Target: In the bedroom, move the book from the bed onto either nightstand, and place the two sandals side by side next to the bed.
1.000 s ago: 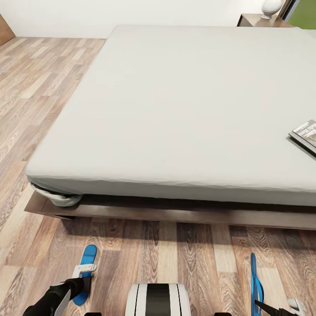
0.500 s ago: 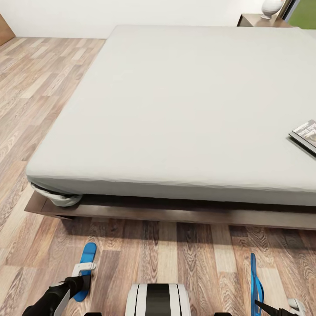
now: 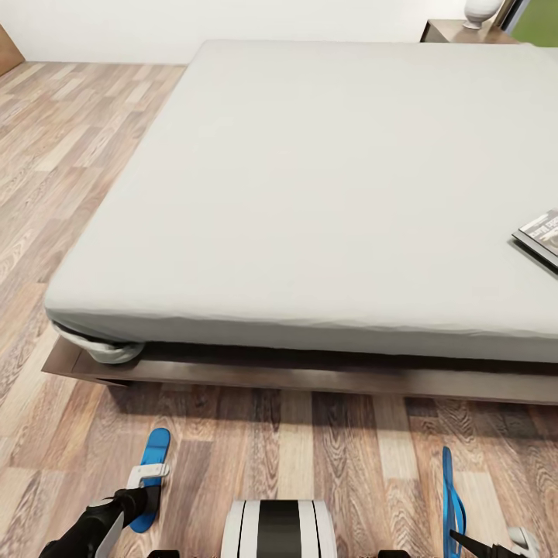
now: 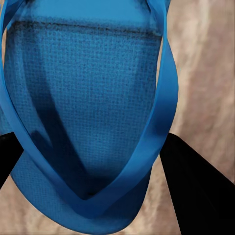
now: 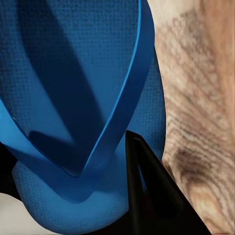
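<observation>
The bed (image 3: 325,178) with its grey mattress takes up most of the head view. The book (image 3: 542,236) lies on the mattress at the right edge of that view. On my left, one blue sandal (image 3: 153,465) hangs flat just above the wood floor, with my left gripper (image 3: 143,490) shut on its near end. In the left wrist view that sandal (image 4: 88,98) sits between the black fingers (image 4: 196,196). On my right, my right gripper (image 3: 487,544) is shut on the other sandal (image 3: 451,496), which stands on its edge. The right wrist view shows this sandal (image 5: 73,88) against one finger (image 5: 152,196).
A nightstand (image 3: 457,31) with a white rounded object (image 3: 479,11) on it stands beyond the bed's far right corner. The bed's dark wooden frame (image 3: 310,378) juts out low ahead of me. Wood floor (image 3: 70,155) runs along the bed's left side. My white base (image 3: 279,531) is at the bottom centre.
The head view has shifted slightly, so the bed sits a little higher in the picture. Both sandals stay in my grippers in about the same places.
</observation>
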Motion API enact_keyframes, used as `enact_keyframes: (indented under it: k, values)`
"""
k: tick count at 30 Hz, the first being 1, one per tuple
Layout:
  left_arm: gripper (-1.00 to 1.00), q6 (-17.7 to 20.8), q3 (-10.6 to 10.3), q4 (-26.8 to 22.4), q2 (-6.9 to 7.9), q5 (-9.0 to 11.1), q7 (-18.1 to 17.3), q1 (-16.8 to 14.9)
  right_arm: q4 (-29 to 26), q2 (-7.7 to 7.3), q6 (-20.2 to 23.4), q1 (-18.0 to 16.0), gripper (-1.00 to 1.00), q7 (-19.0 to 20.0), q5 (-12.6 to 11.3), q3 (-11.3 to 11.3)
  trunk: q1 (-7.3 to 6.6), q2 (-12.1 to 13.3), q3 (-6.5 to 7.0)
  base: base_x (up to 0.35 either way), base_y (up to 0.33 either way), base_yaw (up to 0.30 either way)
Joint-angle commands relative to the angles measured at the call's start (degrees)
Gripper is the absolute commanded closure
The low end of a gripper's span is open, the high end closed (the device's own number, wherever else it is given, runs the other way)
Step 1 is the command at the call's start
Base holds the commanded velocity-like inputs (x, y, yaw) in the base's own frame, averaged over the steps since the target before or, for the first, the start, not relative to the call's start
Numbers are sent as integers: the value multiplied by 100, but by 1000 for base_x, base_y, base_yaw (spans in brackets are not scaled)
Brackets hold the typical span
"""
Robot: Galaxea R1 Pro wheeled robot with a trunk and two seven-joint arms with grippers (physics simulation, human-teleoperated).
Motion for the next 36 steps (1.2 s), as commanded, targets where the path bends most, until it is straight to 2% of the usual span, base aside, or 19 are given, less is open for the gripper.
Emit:
enact_keyframes:
  k: [1,14,17,36]
  values:
    - [100,31,49,-13,-6,-65,-46,-1,6,-1,37,-5,100,20,-4,-18,1,-3,-26,0,0,0]
    - [100,37,49,-13,-11,-65,-46,-1,5,-1,37,-5,100,20,1,-18,1,-3,-26,0,0,0]
    - [100,35,49,-13,-13,-65,-46,-1,7,-1,37,-5,100,20,1,-18,9,-7,-92,0,0,0]
    - [100,57,49,-13,-13,-65,-46,-1,8,-1,37,-5,100,20,-4,-18,9,-7,-92,0,0,0]
